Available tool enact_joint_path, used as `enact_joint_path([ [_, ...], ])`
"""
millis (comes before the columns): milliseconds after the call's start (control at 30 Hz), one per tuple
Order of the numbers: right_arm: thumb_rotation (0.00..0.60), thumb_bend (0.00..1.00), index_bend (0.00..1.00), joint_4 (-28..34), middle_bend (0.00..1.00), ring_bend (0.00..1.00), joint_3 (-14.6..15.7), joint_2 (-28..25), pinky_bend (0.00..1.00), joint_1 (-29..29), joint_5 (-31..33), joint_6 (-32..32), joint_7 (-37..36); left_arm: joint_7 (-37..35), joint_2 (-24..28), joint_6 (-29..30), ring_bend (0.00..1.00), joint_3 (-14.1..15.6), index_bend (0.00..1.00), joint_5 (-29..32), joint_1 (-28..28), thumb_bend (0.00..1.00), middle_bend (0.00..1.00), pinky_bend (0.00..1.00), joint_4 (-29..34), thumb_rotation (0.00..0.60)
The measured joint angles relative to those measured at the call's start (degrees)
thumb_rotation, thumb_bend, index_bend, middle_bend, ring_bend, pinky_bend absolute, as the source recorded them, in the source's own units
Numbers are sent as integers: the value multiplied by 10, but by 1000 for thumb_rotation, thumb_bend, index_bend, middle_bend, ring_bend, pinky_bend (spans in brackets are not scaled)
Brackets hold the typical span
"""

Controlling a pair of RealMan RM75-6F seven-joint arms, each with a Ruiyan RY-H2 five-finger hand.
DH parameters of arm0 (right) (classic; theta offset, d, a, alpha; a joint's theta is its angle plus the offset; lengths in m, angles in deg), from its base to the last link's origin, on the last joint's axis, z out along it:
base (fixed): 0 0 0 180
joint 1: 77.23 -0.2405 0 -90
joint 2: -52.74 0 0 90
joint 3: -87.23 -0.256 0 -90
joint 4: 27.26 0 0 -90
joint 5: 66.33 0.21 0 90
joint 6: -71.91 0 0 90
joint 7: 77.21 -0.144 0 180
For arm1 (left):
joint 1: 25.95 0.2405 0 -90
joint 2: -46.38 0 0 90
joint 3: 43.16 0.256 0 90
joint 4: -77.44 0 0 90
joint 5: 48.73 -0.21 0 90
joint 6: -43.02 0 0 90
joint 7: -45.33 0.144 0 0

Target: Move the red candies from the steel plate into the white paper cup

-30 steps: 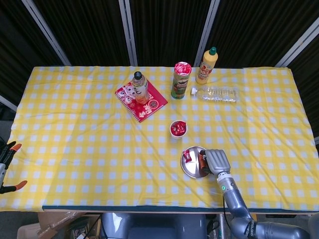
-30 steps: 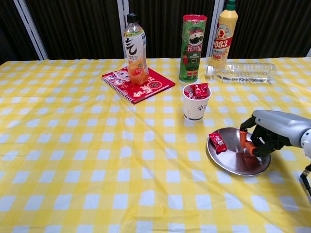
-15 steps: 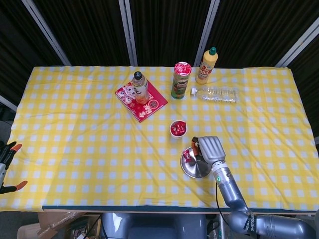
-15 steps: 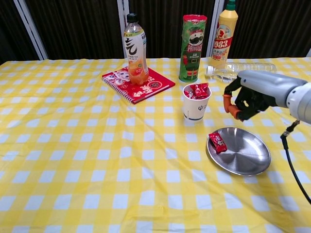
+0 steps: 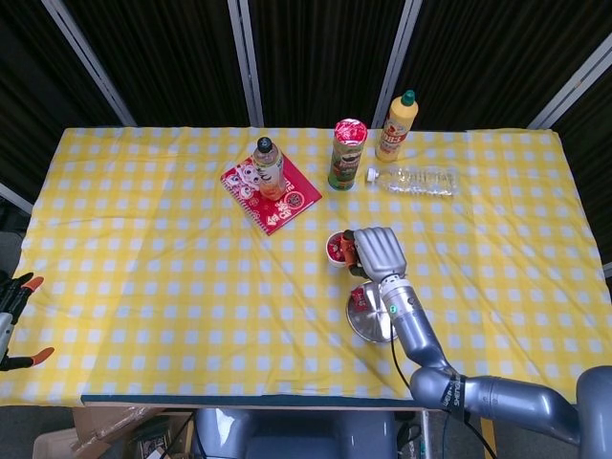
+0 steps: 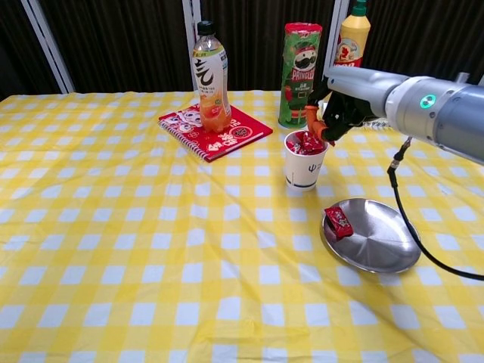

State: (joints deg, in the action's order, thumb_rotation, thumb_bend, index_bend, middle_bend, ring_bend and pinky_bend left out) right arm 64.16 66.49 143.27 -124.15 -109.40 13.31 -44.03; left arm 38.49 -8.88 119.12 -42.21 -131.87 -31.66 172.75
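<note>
Hovering right hand [image 6: 338, 102] above paper cup [image 6: 305, 168], centre of chest frame, fingers curled; whether candy is pinched — cannot tell. Cup heaped with red candies [image 6: 305, 141]. One wrapped candy [image 6: 339, 221] on left rim of steel plate [image 6: 382, 251], lower right. Probably light, crinkly, slippery; pinch across wrapper's middle.
</note>
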Motion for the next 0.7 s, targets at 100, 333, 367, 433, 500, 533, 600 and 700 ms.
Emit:
enact_joint_path([
  [100, 600, 700, 589, -29, 824, 855, -5, 13, 972, -14, 10, 11, -5, -1, 1, -3, 0, 0, 0, 1, -1, 19, 0, 0, 2, 600],
  [333, 600, 681, 558, -80, 824, 855, -5, 39, 972, -35, 18, 27, -24, -5, 3, -6, 0, 0, 0, 4, -2, 19, 0, 0, 4, 600],
  [367, 600, 659, 542, -83, 824, 855, -5, 41, 972, -37, 19, 29, -26, -6, 4, -7, 0, 0, 0, 5, -2, 19, 0, 0, 4, 600],
  [433, 600, 616, 525, -87, 823, 855, 0, 44, 972, -39, 21, 30, -29, -6, 4, -7, 0, 0, 0, 4, -2, 19, 0, 0, 3, 600],
  [500, 600, 577, 509, -87, 823, 854, 2, 45, 972, -39, 23, 29, -31, -7, 4, -7, 0, 0, 0, 4, -2, 19, 0, 0, 3, 600],
  [533, 600, 552, 496, -86, 823, 854, 3, 45, 972, -39, 23, 28, -31, -8, 4, -7, 0, 0, 0, 4, -2, 19, 0, 0, 3, 600],
  [600, 600, 516, 465, -82, 824, 855, 4, 44, 972, -38, 24, 26, -32, -9, 4, -6, 0, 0, 0, 3, -2, 19, 0, 0, 4, 600],
  [700, 600, 450, 394, -71, 823, 855, 6, 41, 972, -38, 24, 19, -31, -8, 4, -5, 0, 1, 0, 2, -2, 19, 0, 0, 3, 600],
])
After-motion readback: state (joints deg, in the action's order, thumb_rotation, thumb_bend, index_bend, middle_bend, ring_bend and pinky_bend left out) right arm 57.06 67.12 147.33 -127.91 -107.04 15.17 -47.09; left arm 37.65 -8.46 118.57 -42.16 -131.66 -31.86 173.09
